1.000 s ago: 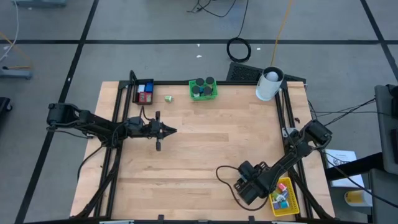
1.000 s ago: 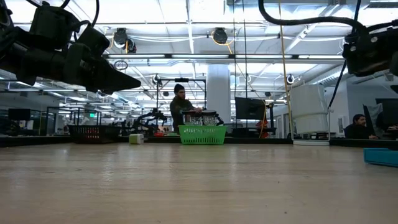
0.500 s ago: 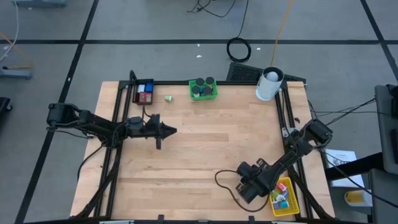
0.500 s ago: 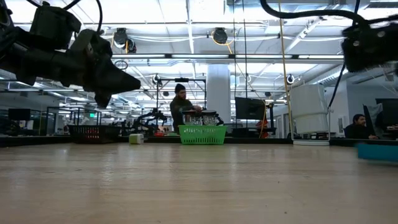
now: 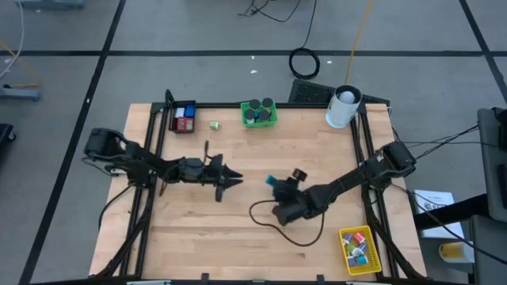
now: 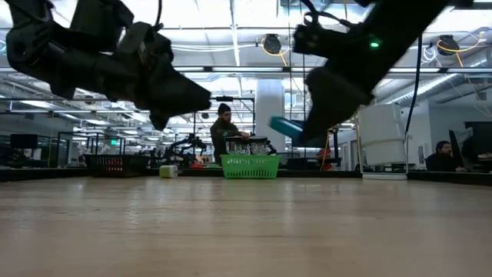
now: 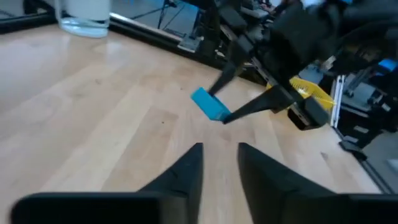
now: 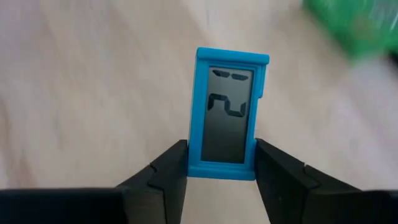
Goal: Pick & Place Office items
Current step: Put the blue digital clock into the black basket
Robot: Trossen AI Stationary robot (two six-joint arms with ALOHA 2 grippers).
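Note:
My right gripper hangs over the middle of the table, shut on a blue rectangular block with a grey window. The same block shows in the left wrist view, and the block is above the table in the low view. My left gripper is a short way to the block's left, pointing at it, fingers slightly open and empty. A small green clip lies on the table near the far edge. More blue and red blocks sit in the black bin. My right gripper pinches the blue block between its two fingers, one on each long side, at the end nearest the wrist. The fingers come from the table's right, lying along the block. The block is lifted clear of the table and sticks out ahead of the fingertips.
The green bin with black rolls stands at the far edge, and a white cylinder stands at the far right corner. The yellow bin with coloured clips is at the near right corner. Black frame rails run along the left and right sides.
My right arm has swung from beside the yellow bin at the near right corner toward the table's middle and far side, carrying the blue block in the air. My left gripper has moved toward the right and slightly nearer, closing in on the block.

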